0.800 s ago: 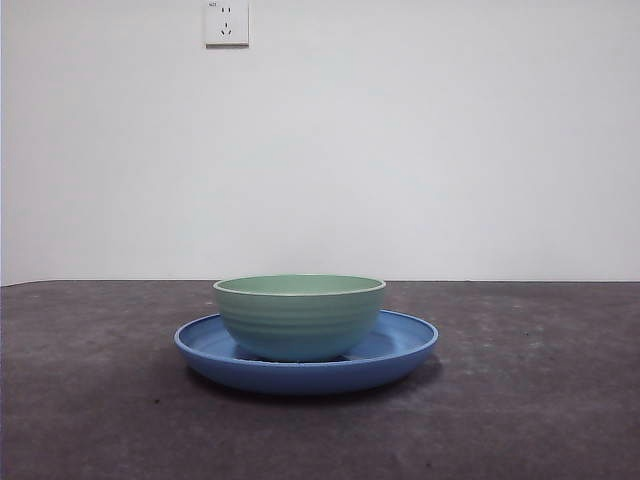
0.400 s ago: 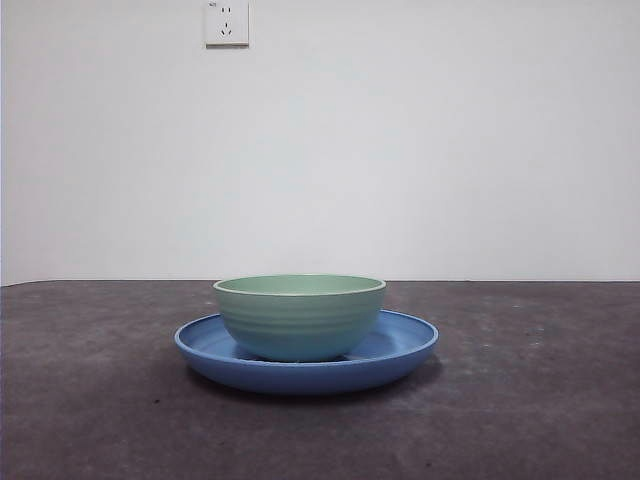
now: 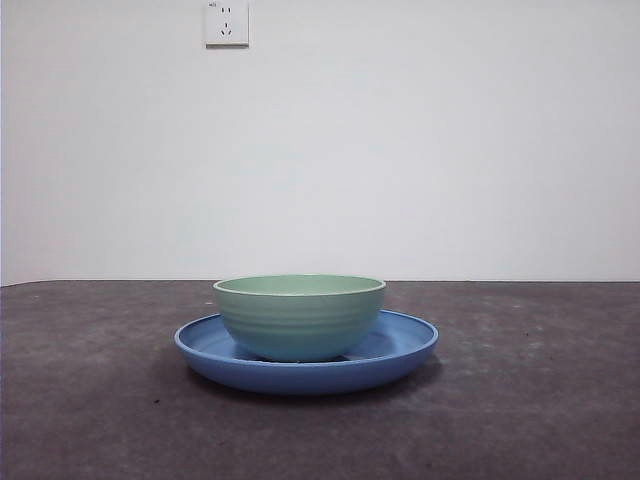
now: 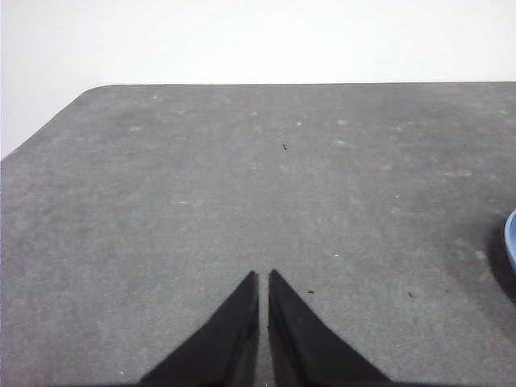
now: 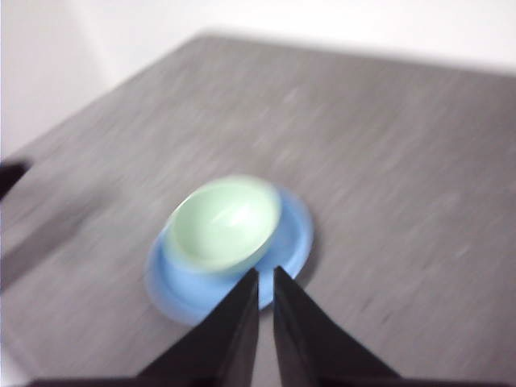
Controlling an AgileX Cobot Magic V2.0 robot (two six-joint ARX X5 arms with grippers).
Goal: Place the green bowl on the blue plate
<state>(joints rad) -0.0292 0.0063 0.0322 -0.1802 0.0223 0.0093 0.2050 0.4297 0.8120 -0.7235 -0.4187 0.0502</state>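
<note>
A dark grey table [image 3: 90,420] fills the lower part of the level front view, with nothing on its near edge. Further in, a wide blue plate [image 3: 400,352] lies flat on the table. A green bowl [image 3: 299,318] stands upright inside it, a little off the plate's middle, its base resting on the plate's floor. Behind them is a plain white wall with a socket [image 3: 226,22] high up. No arm shows in this view.

The right claw [image 5: 265,274] looks down on the bowl [image 5: 224,222] and plate [image 5: 292,242] from above and apart — its two black jaws are pressed nearly together, holding nothing. The pair lies just beyond its tips, so this arm is the nearer one. The picture is blurred, so how high the claw hangs is hard to tell.

The left claw [image 4: 264,276] is also narrowed to a slit and empty, pointing across bare table. Only a sliver of the plate's rim [image 4: 511,238] shows at one edge, well off to the side.

The bowl is round, with no long axis to line up. Judging from how things lie, the placing looks done — what remains is for the arms to stay clear. Only the front view shows the bowl seated level; only the right wrist view shows its empty inside.
</note>
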